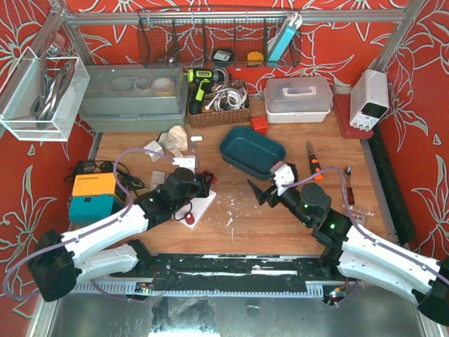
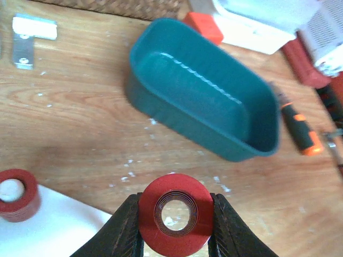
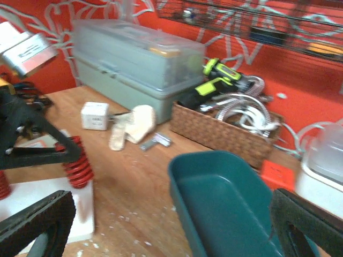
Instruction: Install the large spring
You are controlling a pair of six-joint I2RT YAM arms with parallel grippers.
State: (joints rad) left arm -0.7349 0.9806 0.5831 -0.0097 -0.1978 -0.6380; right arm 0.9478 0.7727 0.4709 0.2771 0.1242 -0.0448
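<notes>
Underneath: we see a wooden tabletop (image 1: pixel 295 232) flecked with white crumbs. A flat white board (image 2: pixel 48 230) lies below and to the left of the left fingers.
Room: red walls (image 1: pixel 428 175) with a pale flower pattern close in the back and sides.
Left gripper (image 2: pixel 176 199): its black fingers are clamped on the large spring (image 2: pixel 199 211), one on each side.
Large spring: a red round coil held between the left fingers, with its open end facing the wrist camera.
Right gripper (image 3: pixel 171 203): its fingers stand wide apart with nothing between them.
Teal bin (image 2: pixel 177 126): smooth plastic, oblong with rounded corners. It sits beyond both pairs of fingers.
Second spring (image 2: pixel 21 206): red and upright on the board, left of the left fingers. The frame edge cuts it off.
Screwdriver (image 2: pixel 300 134): black and orange handle, well right of the left fingers.
Hard to make out: from above, the left gripper mostly hides the held coil. The right wrist view is blurred, but the coil's lower end is clear of the board.
</notes>
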